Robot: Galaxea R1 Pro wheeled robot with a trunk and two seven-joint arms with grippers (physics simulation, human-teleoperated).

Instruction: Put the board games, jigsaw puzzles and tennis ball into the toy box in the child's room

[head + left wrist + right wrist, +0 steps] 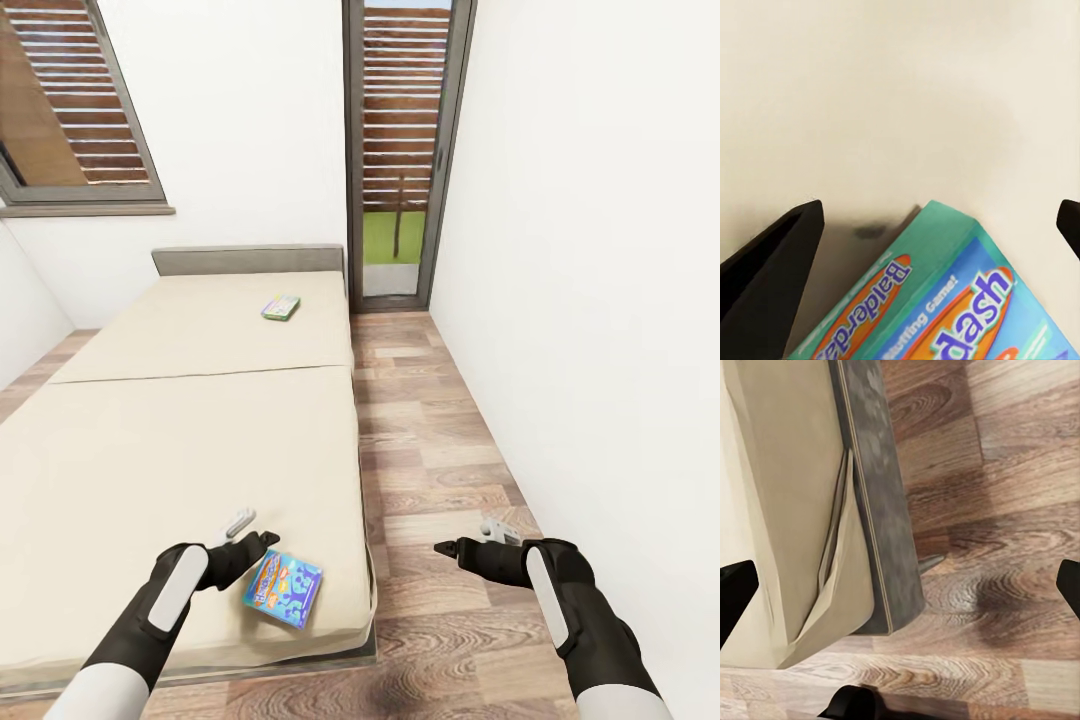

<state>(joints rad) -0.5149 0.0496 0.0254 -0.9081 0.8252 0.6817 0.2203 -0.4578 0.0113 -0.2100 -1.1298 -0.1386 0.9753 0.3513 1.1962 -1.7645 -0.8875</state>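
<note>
**Left gripper over blue game at bed corner**

The left gripper (262,541) hovers released, jaws wide, just above the blue game (284,588) on the bed (150,440). A 2nd game (281,307) lies near the headboard. The right gripper (447,547) hangs parted over the floor (440,440).

Matt beige cloth mattress (200,420); grainy wood-plank floor (440,450); glossy printed cardboard game box (283,589); smooth white walls (590,250).
</note>
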